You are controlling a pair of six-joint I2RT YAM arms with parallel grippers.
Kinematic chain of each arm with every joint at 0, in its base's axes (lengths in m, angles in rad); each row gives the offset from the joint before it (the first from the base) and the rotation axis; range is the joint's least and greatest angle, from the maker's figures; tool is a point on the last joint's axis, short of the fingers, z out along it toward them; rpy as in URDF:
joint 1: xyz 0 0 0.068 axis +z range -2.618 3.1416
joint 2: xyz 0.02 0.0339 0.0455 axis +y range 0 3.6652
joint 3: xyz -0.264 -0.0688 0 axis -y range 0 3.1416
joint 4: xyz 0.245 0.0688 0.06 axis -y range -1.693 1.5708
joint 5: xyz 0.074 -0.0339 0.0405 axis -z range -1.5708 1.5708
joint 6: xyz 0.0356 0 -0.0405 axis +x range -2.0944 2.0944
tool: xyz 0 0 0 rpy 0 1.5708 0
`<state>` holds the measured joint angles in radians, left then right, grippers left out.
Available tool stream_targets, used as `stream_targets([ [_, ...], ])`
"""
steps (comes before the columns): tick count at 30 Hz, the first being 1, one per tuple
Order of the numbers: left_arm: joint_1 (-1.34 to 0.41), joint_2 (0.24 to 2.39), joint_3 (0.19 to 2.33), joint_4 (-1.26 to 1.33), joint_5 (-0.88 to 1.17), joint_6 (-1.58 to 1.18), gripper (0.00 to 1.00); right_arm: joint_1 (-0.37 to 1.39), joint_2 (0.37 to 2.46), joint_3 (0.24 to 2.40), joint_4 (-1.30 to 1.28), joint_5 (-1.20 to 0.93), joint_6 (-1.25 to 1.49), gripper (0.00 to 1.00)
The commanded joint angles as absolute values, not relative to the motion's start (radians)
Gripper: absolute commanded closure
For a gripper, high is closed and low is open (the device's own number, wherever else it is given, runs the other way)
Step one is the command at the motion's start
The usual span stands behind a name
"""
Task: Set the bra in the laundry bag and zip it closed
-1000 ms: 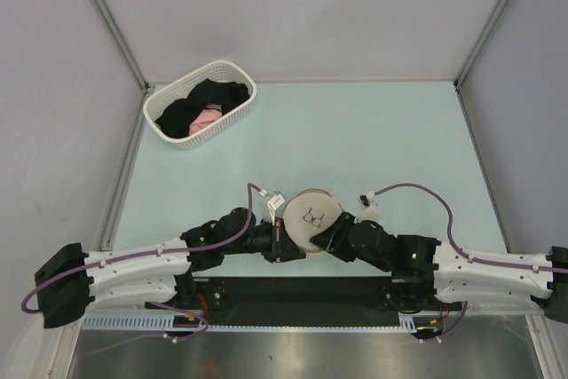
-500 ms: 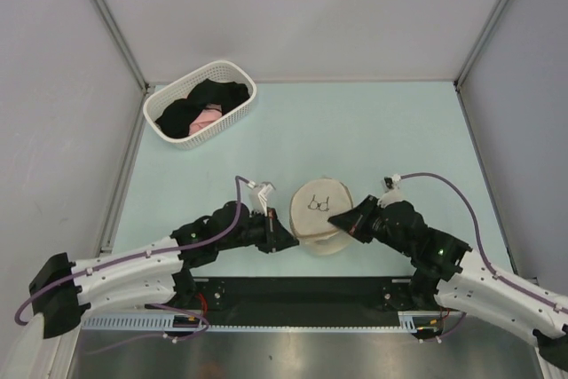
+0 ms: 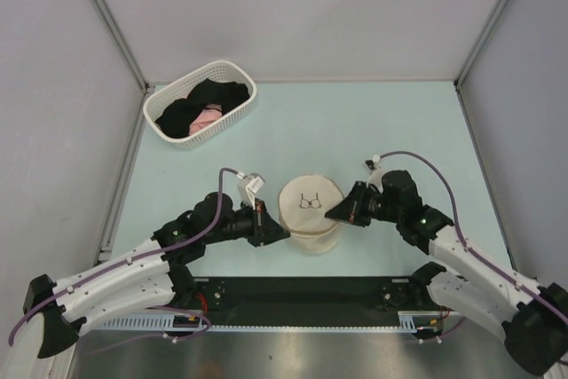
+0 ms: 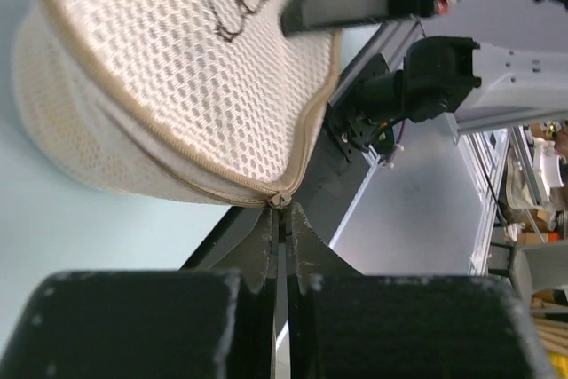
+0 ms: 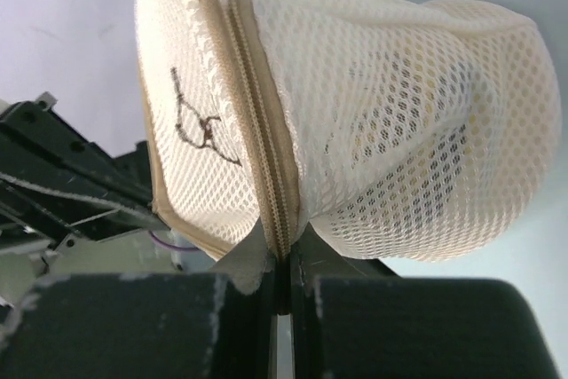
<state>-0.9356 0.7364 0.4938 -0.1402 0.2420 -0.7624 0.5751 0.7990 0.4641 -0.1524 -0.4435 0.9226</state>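
Pinching the laundry bag [image 3: 302,221] from opposite sides, the two arms hold it propped near the middle of the bench's near edge, printed dome tilted up toward the overhead camera. The left gripper [image 4: 281,213] has its fingers pressed together on a pinched fold of the bag's tan rim. The right gripper [image 5: 284,250] has its fingers pressed together on the zip band [image 5: 257,104] on the other side. This looks like a bracing hold: both sides anchor the rim, and holding the pod tilted leaves the seam clear to reach.

Along the stretches both wrist cameras show, the zip teeth look meshed. How much is left open round the hidden part I cannot tell. No yellow shows through the mesh, only dim shading inside the right-hand dome. The bra lies nowhere on the bench [image 3: 373,130], so I judge it is inside the bag.

At the far left corner stands a white slotted basket [image 3: 234,74], holding black garments [image 3: 191,108] and a pink one [image 3: 209,118], well apart from the work.
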Motion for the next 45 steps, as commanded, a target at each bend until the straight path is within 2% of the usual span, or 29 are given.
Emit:
stream_targets([
  [1, -0.985, 0.716, 0.525, -0.075, 0.328, -0.727, 1.00, 0.561, 0.974, 0.632, -0.046, -0.570, 0.769, 0.94],
  [4, -1.031, 0.735, 0.497, -0.037, 0.285, -0.764, 1.00, 0.568, 1.112, 0.747, -0.104, -0.537, 0.715, 0.83],
  [5, -1.035, 0.741, 0.471, -0.026, 0.275, -0.799, 1.00, 0.574, 1.150, 0.777, -0.180, -0.500, 0.698, 0.64],
  [7, -1.035, 0.755, 0.443, -0.003, 0.241, -0.834, 1.00, 0.604, 1.172, 0.851, -0.270, -0.354, 0.660, 0.50],
  [8, -1.035, 0.755, 0.419, -0.003, 0.229, -0.866, 1.00, 0.618, 1.177, 0.870, -0.358, -0.300, 0.637, 0.35],
  [10, -1.035, 0.759, 0.388, 0.041, 0.194, -0.909, 1.00, 0.665, 1.154, 0.888, -0.447, -0.157, 0.635, 0.16],
  [13, -1.035, 0.767, 0.373, 0.094, 0.196, -0.931, 1.00, 0.765, 1.046, 0.852, -0.514, 0.004, 0.681, 0.06],
  [18, -1.034, 0.787, 0.394, 0.087, 0.196, -0.908, 1.00, 0.943, 0.852, 0.729, -0.473, 0.106, 0.925, 0.05],
  [21, -1.035, 0.807, 0.400, 0.103, 0.210, -0.911, 1.00, 1.060, 0.770, 0.602, -0.333, 0.110, 1.085, 0.07],
  [27, -1.039, 0.807, 0.390, 0.117, 0.212, -0.914, 1.00, 1.236, 0.678, 0.367, 0.093, 0.245, 1.281, 0.19],
  [36, -1.042, 0.796, 0.380, 0.114, 0.212, -0.920, 1.00, 1.264, 0.735, 0.347, 0.248, 0.336, 1.292, 0.35],
  [42, -1.040, 0.805, 0.402, 0.114, 0.221, -0.911, 1.00, 1.261, 0.756, 0.350, 0.239, 0.353, 1.322, 0.37],
  [44, -1.042, 0.810, 0.405, 0.115, 0.224, -0.911, 1.00, 1.253, 0.753, 0.351, 0.206, 0.362, 1.338, 0.43],
  [45, -1.042, 0.811, 0.408, 0.117, 0.224, -0.910, 1.00, 1.247, 0.750, 0.350, 0.190, 0.359, 1.339, 0.50],
])
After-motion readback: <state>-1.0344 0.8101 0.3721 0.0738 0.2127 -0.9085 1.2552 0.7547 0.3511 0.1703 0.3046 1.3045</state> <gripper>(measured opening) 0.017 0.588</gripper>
